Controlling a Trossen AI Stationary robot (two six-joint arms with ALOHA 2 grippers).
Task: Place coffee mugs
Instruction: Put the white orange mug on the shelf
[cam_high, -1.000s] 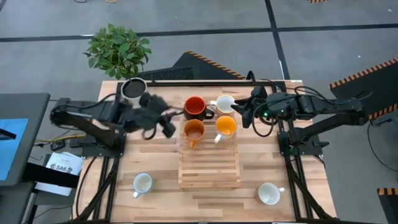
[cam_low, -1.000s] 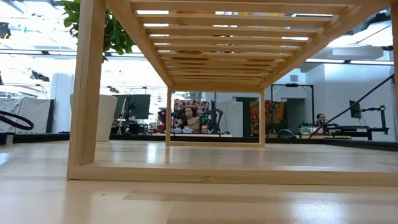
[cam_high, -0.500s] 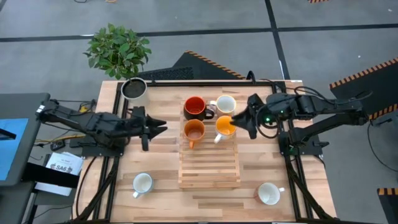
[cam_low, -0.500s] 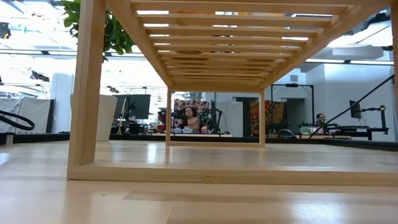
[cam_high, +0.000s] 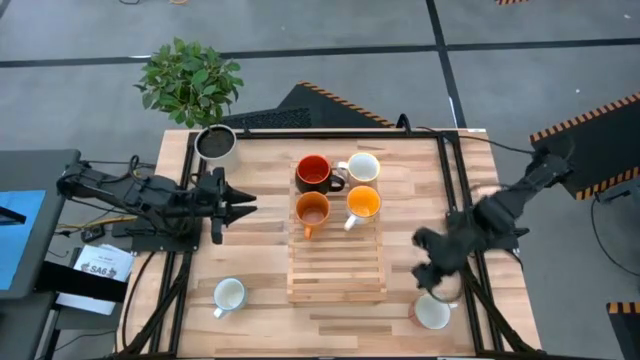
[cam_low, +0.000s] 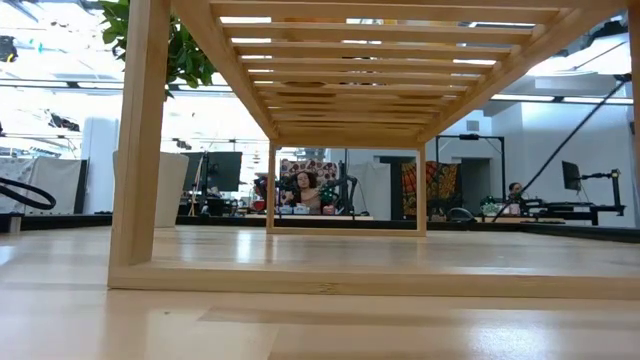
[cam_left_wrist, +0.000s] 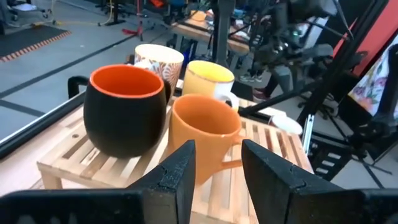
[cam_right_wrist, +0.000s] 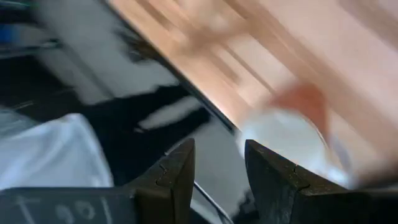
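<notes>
Just beneath the right claw (cam_high: 432, 277), white mug (cam_high: 433, 312)

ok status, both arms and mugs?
Left gripper open, beside rack. Right gripper open above white mug. Four mugs on rack, two on table. Nothing blocking.

My overhead camera looks straight down on the pale wooden bench (cam_high: 250, 310). My low camera peers level beneath the slatted wooden rack (cam_low: 340, 40), which the left wrist camera also faces, close.
</notes>
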